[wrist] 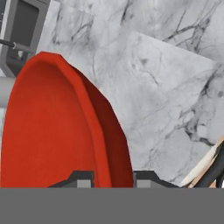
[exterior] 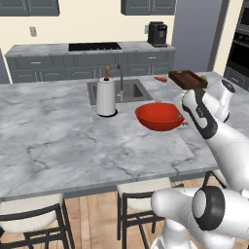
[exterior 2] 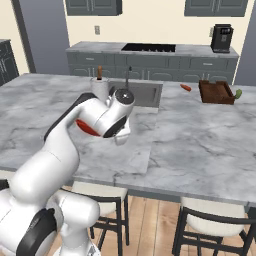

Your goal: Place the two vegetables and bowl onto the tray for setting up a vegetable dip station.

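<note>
The glossy red bowl (exterior: 159, 116) is over the middle of the island counter, and my gripper (exterior: 182, 115) is shut on its right rim. In the hand view the bowl's rim (wrist: 105, 131) runs down between my two fingertips (wrist: 83, 179). From the right base view my arm hides most of the bowl (exterior 2: 87, 128). The dark wooden tray (exterior: 187, 79) stands at the far right, beyond the bowl. An orange carrot (exterior: 160, 79) lies on the counter left of the tray. A green cucumber (exterior 2: 238, 93) lies by the tray's right end.
A white paper-towel roll (exterior: 105, 97) stands just left of the bowl, in front of the sink (exterior: 131, 90) and its faucet. Stools stand below the counter's near edge (exterior: 97, 187). A coffee machine (exterior: 157, 33) sits on the back counter.
</note>
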Motion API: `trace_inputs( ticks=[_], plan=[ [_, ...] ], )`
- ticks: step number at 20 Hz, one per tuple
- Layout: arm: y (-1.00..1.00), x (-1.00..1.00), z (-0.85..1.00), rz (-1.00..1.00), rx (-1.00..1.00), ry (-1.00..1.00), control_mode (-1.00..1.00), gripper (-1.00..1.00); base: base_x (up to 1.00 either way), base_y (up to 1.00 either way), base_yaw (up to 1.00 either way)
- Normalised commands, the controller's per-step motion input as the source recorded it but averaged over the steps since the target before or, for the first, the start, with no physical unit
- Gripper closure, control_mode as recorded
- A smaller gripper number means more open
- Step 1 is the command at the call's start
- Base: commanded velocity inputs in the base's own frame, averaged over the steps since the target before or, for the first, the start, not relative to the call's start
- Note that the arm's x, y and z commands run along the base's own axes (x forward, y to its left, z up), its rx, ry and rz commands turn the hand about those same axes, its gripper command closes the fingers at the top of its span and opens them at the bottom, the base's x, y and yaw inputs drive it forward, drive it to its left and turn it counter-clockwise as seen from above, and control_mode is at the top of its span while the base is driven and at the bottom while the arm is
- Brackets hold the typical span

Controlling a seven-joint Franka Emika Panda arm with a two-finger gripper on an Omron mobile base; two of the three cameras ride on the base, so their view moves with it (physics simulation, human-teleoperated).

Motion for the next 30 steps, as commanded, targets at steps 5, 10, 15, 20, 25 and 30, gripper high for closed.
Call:
trace_inputs(
  ticks=[5,10,15,20,25,30],
  plan=[
    [0.04,-0.31,0.02,0.0,0.0,0.0,-1.0,1.0,0.0,0.0,0.0],
    [0.04,-0.27,0.0,0.0,0.0,0.0,-1.0,1.0,0.0,0.0,0.0],
    [0.02,-0.09,0.0,0.0,-0.01,0.0,1.0,1.0,-0.02,0.01,0.0],
    [0.0,0.0,0.0,0.0,0.0,0.0,1.0,1.0,0.0,0.0,0.0],
    [0.0,0.0,0.0,0.0,0.0,0.0,1.0,1.0,-0.26,0.0,0.0],
    [0.0,0.0,0.0,0.0,0.0,0.0,1.0,1.0,-0.6,0.0,0.0]
  ],
)
